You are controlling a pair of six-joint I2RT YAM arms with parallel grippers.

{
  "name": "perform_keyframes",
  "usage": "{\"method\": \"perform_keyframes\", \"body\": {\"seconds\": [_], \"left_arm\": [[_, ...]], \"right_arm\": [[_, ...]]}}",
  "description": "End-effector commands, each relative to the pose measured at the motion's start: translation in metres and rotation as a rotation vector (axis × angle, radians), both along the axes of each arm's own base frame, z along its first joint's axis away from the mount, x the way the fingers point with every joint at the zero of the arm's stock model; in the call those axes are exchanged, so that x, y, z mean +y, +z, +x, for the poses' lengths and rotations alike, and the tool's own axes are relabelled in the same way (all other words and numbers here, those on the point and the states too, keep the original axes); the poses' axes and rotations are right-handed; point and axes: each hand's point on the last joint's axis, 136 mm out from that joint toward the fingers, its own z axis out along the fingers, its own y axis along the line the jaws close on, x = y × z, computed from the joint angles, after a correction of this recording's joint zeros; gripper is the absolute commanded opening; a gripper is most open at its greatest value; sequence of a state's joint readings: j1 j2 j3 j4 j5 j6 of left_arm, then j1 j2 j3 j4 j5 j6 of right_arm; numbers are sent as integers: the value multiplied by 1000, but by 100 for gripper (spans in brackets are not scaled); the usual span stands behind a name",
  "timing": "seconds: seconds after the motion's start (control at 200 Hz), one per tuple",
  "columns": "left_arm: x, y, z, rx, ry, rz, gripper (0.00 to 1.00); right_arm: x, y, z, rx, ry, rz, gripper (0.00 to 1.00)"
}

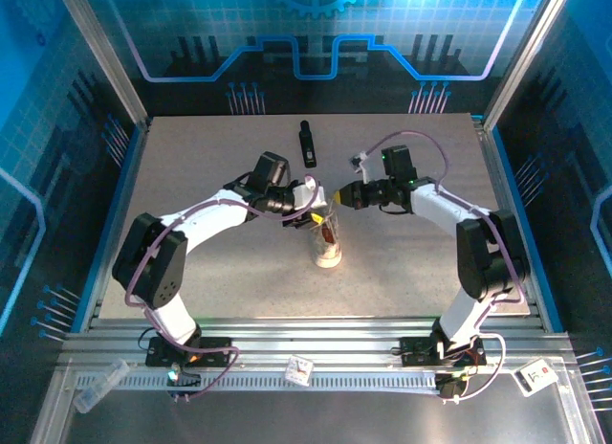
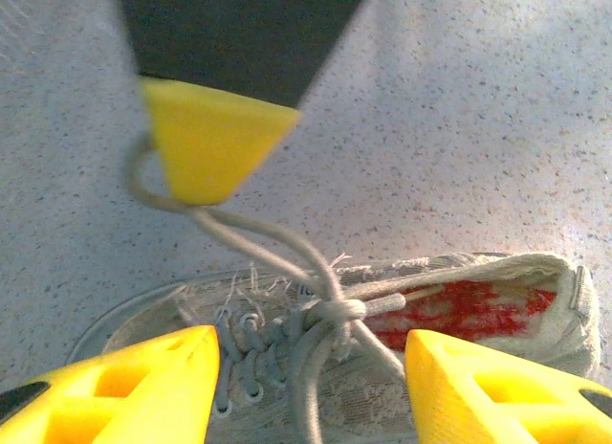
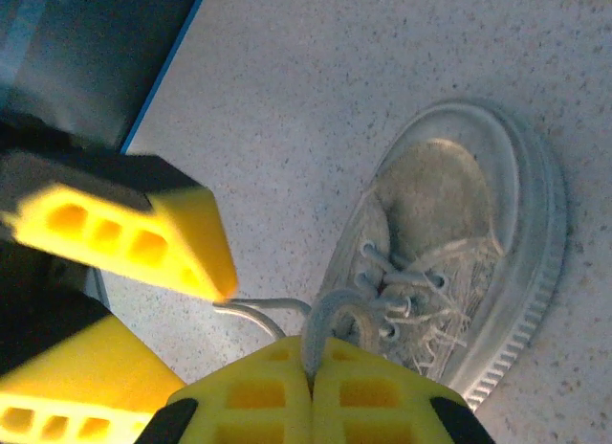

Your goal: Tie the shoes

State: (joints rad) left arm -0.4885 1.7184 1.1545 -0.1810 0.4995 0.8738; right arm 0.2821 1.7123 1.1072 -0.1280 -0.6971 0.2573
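Right claw, overhead view: the right claw (image 1: 337, 197) is clenched just above the far end of the sneaker (image 1: 328, 245), tip to tip with the left claw (image 1: 311, 212).
Sneaker, overhead view: it lies mid-table (image 1: 191, 224), pale heel toward the arm bases and red lining showing next to it. The two claws crowd over its far end and hide the lacing there.
Nearby, overhead view: a slim black bar (image 1: 307, 144) lies farther back on the table, well apart from the sneaker.
Left claw, left wrist view: released. Its two yellow fingers stand wide apart at the bottom edge, with the sneaker's laced middle below the gap.
Lace, left wrist view: from the knot (image 2: 335, 310) over the tongue, a lace (image 2: 308, 275) runs up and left to the right claw's yellow tip and loops round it. That claw's dark body blocks the top of the view.
Right claw, right wrist view: grasping the lace, pinched between its closed yellow fingers at the bottom edge.
In the way, right wrist view: the left claw's spread yellow fingers cover the left side, and the sneaker's toe lies to the right.
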Motion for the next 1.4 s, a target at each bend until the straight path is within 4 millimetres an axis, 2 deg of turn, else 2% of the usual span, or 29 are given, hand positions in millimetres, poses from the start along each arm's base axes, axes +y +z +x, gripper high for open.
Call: {"method": "perform_keyframes", "body": {"seconds": [0.0,0.175,0.45,0.645,0.78,0.905,0.945,1.0,1.07,1.135,1.251,1.391], "left_arm": [[-8,-8,-3,1,-55,40,55],[-14,-8,1,56,-30,17,55],[-17,-21,-2,211,-3,35,52],[-18,-27,-3,298,19,47,54],[-18,-32,-3,333,26,65,47],[-17,-38,-2,350,42,83,46],[-16,-39,-1,357,46,87,42],[-15,-41,-1,380,52,86,31],[-14,-41,2,421,65,74,18],[-13,-39,5,461,79,49,11],[-9,-33,14,545,113,-22,9],[-6,-31,20,637,140,-71,6]], "right_arm": [[-1,-5,5,40,17,-2,1],[3,-7,9,58,28,6,1],[7,-12,12,80,37,7,2],[8,-11,15,84,30,3,2],[9,-11,16,90,25,2,3],[8,-10,16,87,17,0,3],[7,-9,16,86,14,-1,4],[7,-8,15,86,12,0,5],[6,-6,14,84,4,2,9],[5,-3,13,78,-7,4,16],[0,4,8,61,-40,1,38],[-9,8,-2,42,-98,-6,45]]}}
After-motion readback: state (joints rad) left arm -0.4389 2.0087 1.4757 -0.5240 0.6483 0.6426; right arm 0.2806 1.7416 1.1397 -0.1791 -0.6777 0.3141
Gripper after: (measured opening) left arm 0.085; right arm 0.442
